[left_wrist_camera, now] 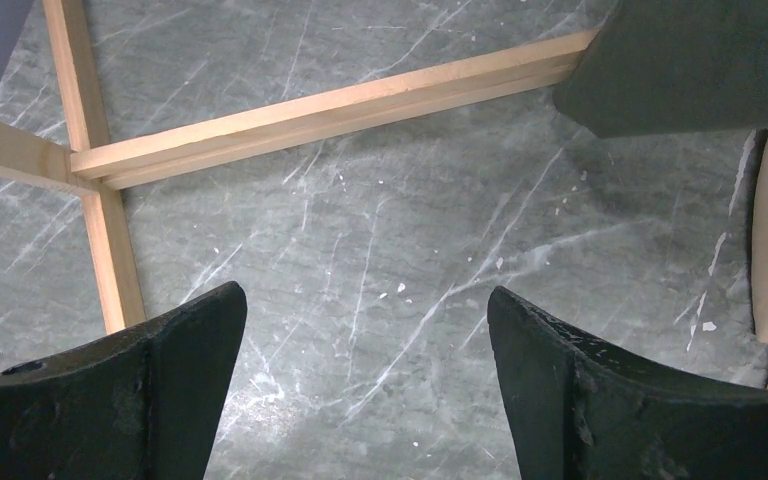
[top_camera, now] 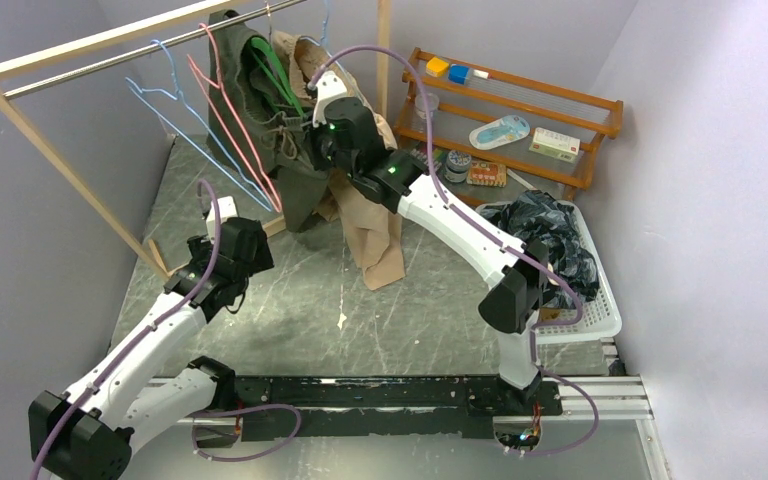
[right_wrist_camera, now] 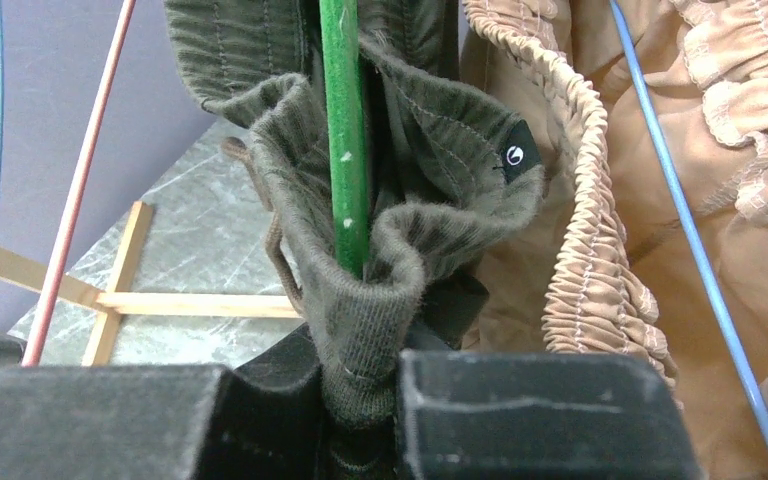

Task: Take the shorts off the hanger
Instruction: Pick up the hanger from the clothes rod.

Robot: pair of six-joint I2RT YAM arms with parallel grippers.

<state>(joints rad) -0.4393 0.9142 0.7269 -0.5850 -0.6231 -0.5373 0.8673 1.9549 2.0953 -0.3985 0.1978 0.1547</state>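
The olive green shorts [top_camera: 260,110] hang on a green hanger [top_camera: 275,75] from the rail. In the right wrist view the green hanger [right_wrist_camera: 342,130] runs down through the bunched olive waistband [right_wrist_camera: 400,180]. My right gripper [top_camera: 318,140] [right_wrist_camera: 365,385] is shut on a fold of that olive waistband. The tan-brown shorts [top_camera: 365,225] [right_wrist_camera: 610,200] hang beside them on a blue hanger [right_wrist_camera: 680,210]. A black plastic bag lies in the white basket [top_camera: 600,320]. My left gripper [top_camera: 222,215] [left_wrist_camera: 365,330] is open and empty, low over the floor. The light beige shorts cannot be told apart.
Empty blue hangers [top_camera: 170,100] and pink hangers [top_camera: 225,110] hang on the wooden rack [top_camera: 60,150]; its base bars [left_wrist_camera: 330,105] lie on the floor. A wooden shelf [top_camera: 520,110] with small items stands at the back right.
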